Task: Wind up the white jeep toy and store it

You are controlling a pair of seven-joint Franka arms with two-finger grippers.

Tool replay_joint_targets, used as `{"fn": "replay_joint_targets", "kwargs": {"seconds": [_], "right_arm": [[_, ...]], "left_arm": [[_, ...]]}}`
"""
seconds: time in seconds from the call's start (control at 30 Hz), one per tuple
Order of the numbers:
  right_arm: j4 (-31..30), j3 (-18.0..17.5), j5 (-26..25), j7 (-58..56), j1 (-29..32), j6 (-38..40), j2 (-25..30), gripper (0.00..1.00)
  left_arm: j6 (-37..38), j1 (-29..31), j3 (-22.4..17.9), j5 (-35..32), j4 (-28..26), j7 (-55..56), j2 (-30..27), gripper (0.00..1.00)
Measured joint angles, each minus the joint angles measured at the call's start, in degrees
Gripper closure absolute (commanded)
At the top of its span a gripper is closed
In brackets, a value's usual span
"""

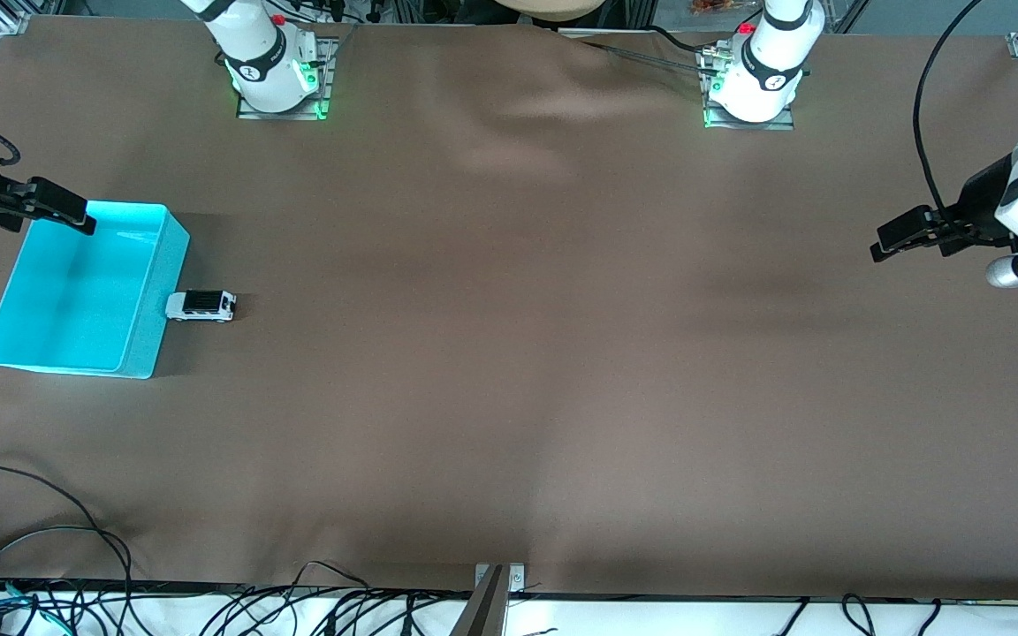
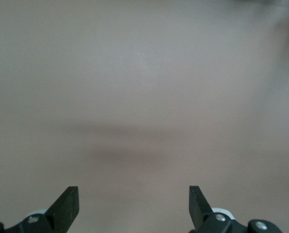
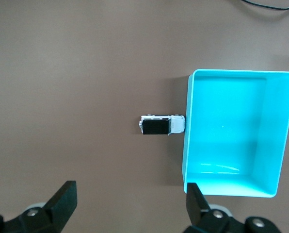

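on the brown cloth-covered table (image 1: 509, 353) there is one small white toy jeep with a black roof (image 1: 201, 306), one open rectangular cyan plastic bin (image 1: 32, 353), and two black two-finger grippers: left gripper (image 1: 898, 240), right gripper (image 1: 67, 212).

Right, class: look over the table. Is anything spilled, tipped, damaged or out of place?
Nothing stands out. The white jeep toy sits upright on its wheels, nose against the outer wall of the cyan bin, which is upright. The brown table cloth has soft wrinkles between the arm bases.
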State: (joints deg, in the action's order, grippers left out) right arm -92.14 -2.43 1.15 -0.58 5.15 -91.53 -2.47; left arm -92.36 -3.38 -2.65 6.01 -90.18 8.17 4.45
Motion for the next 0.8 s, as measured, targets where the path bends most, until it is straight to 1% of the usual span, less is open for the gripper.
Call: {"fn": "replay_joint_targets", "kwargs": {"seconds": [0.4, 0.57, 0.8], "right_arm": [[-0.3, 0.0, 0.0, 0.3, 0.0, 0.7, -0.4, 0.00], [-1.5, 0.0, 0.0, 0.4, 0.0, 0.7, -0.7, 0.00], [-4.0, -0.1, 0.0, 0.4, -0.3, -1.4, -0.8, 0.00]], "left_arm": [[0.0, 0.0, 1.2, 0.0, 0.0, 0.0, 0.0, 0.00], [0.0, 0.0, 2.1, -0.1, 0.0, 0.0, 0.0, 0.00], [0.0, 0.4, 2.0, -0.2, 0.0, 0.0, 0.0, 0.00]]}}
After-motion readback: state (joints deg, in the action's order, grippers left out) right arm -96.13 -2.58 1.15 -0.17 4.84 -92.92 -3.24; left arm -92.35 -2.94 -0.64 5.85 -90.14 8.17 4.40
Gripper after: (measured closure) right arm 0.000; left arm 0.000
